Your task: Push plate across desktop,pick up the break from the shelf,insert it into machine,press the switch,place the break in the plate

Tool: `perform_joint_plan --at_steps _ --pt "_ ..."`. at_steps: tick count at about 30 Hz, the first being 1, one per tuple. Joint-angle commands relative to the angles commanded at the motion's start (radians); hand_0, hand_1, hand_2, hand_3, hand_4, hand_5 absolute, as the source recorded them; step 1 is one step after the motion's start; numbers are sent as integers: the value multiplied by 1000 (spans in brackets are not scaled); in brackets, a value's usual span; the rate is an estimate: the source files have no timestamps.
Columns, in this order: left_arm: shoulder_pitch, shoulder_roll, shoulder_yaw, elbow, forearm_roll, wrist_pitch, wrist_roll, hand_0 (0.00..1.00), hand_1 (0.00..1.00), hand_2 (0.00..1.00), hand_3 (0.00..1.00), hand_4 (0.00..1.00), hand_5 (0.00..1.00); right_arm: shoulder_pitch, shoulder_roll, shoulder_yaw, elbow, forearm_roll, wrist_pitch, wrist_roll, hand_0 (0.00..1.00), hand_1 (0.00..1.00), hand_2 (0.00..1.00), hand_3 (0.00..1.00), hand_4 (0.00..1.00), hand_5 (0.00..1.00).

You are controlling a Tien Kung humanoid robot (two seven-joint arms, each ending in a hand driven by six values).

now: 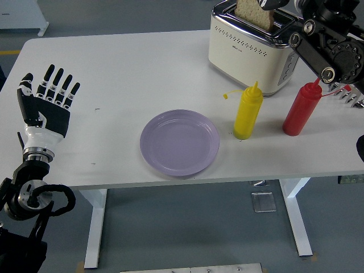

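A slice of bread [252, 15] stands partly sunk into the slot of the cream toaster [242, 50] at the back right of the white table. My right hand [271, 4] reaches over the toaster from the top right, its fingertips still pinching the slice's upper edge; most of the hand is cut off by the picture's top. The lilac plate [180, 142] lies near the table's front edge, centre. My left hand [48, 103] is held upright at the table's left edge, fingers spread, holding nothing.
A yellow squeeze bottle [248, 111] and a red squeeze bottle [301, 108] stand in front of the toaster, right of the plate. A white wire rack [348, 94] shows at the right edge, behind my right forearm [318, 48].
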Motion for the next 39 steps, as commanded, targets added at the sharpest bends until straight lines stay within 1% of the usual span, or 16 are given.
perform_joint_plan --at_steps 2,4,5,10,11,14,16,17,19,22,23,27,29,33,36,39 --pt "1 0 1 0 0 0 0 860 875 881 789 547 998 -8 -10 12 15 9 -27 8 718 744 998 998 828 458" --pt "2 0 2 0 0 0 0 860 875 881 789 547 998 -14 -17 18 25 13 -43 12 718 744 998 998 828 458" --pt "3 0 2 0 0 0 0 860 874 881 789 547 998 -25 -33 28 48 13 -69 9 503 562 908 884 585 348" --pt "5 0 4 -1 0 0 0 860 874 881 789 547 998 -68 -95 64 129 -8 -168 -14 503 562 908 884 585 348" --pt "6 0 3 -2 1 0 0 859 874 881 787 546 998 -84 -113 76 147 -10 -187 -17 383 393 717 619 144 99" --pt "10 2 2 -3 2 1 1 859 874 881 787 546 998 -134 -174 109 208 6 -243 -10 383 393 717 619 144 99" --pt "13 3 1 -3 2 1 1 859 874 881 787 546 998 -168 -216 128 250 21 -255 4 383 393 717 619 144 99" --pt "14 3 0 -4 3 0 1 859 874 880 788 547 998 -188 -241 140 275 27 -251 12 380 371 678 585 2 6" --pt "15 4 0 -3 3 0 2 859 874 880 788 547 998 -218 -280 157 314 33 -236 25 380 371 678 585 2 6" --pt "15 3 0 -3 3 0 2 859 874 880 788 547 998 -263 -336 181 366 38 -199 50 380 371 678 585 2 6" --pt "15 3 0 -3 3 0 2 857 874 880 786 546 998 -275 -349 184 378 41 -186 57 345 353 676 578 2 2" --pt "15 2 -2 -3 4 -1 3 857 874 880 786 546 998 -326 -397 188 417 47 -125 80 345 353 676 578 2 2" --pt "14 2 -2 -3 4 -1 3 857 874 879 785 545 998 -347 -414 187 432 46 -93 85 333 333 689 591 2 2" --pt "14 1 -3 -3 4 -1 4 857 874 879 785 545 998 -380 -442 169 452 39 -17 90 333 333 689 591 2 2" --pt "13 1 -3 -3 4 -1 4 856 871 879 785 544 998 -393 -454 149 456 37 33 95 326 329 695 596 2 2" --pt "13 0 -4 -3 4 -1 4 856 871 879 785 544 998 -400 -458 130 456 30 71 99 326 329 695 596 2 2"
